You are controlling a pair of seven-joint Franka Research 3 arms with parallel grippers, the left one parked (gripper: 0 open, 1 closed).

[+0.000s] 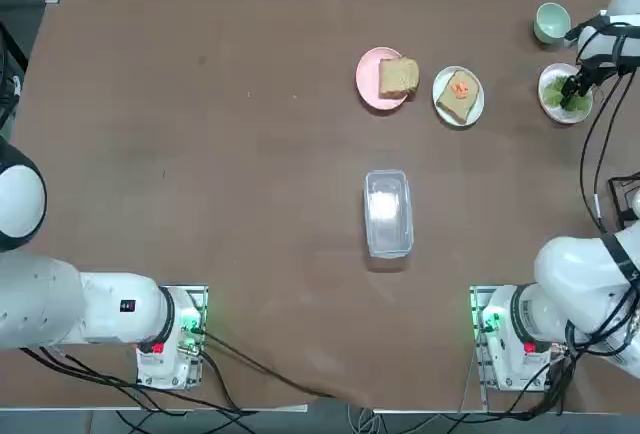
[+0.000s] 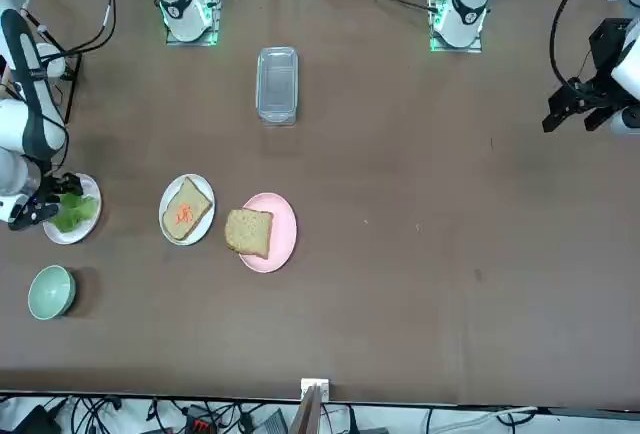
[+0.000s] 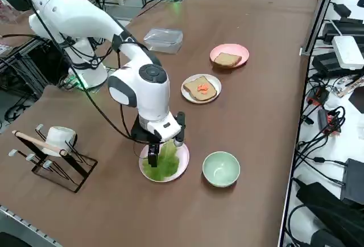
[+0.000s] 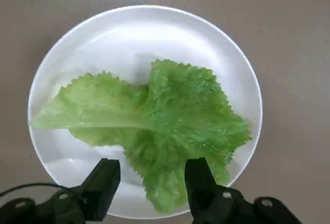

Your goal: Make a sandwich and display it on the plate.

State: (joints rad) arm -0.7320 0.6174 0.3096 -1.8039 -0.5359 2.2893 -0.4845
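Lettuce (image 4: pixel 154 126) lies flat on a white plate (image 4: pixel 129 33) directly below the right gripper (image 4: pixel 152 182), whose two black fingers stand apart with one edge of the leaf between them. From the wrist camera the fingertips (image 4: pixel 105 175) hang over the leaf's lower edge, but whether they touch it cannot be told. In the right side view the right gripper (image 3: pixel 162 150) points straight down over this lettuce plate (image 3: pixel 181 164), which sits well away from the table's right edge.

No sandwich is assembled. One bread slice with an orange-red filling (image 1: pixel 459 88) lies on a second white plate (image 1: pixel 441 102), well apart from the gripper, toward the table's middle. Just beside it, a plain bread slice (image 1: pixel 398 77) rests on a pink plate (image 1: pixel 366 82); the two plates are near each other but not touching.

A pale green bowl (image 1: pixel 551 22) stands near the lettuce plate, close beside the arm's wrist. A clear lidded box (image 1: pixel 388 212) sits alone in the middle of the table (image 1: pixel 200 154), well apart from all the plates. The broad brown surface to the left of the plates and between the plates and the box is open. A black wire rack (image 3: pixel 54 159) holding a white cup stands on the table's right side, near the arm.
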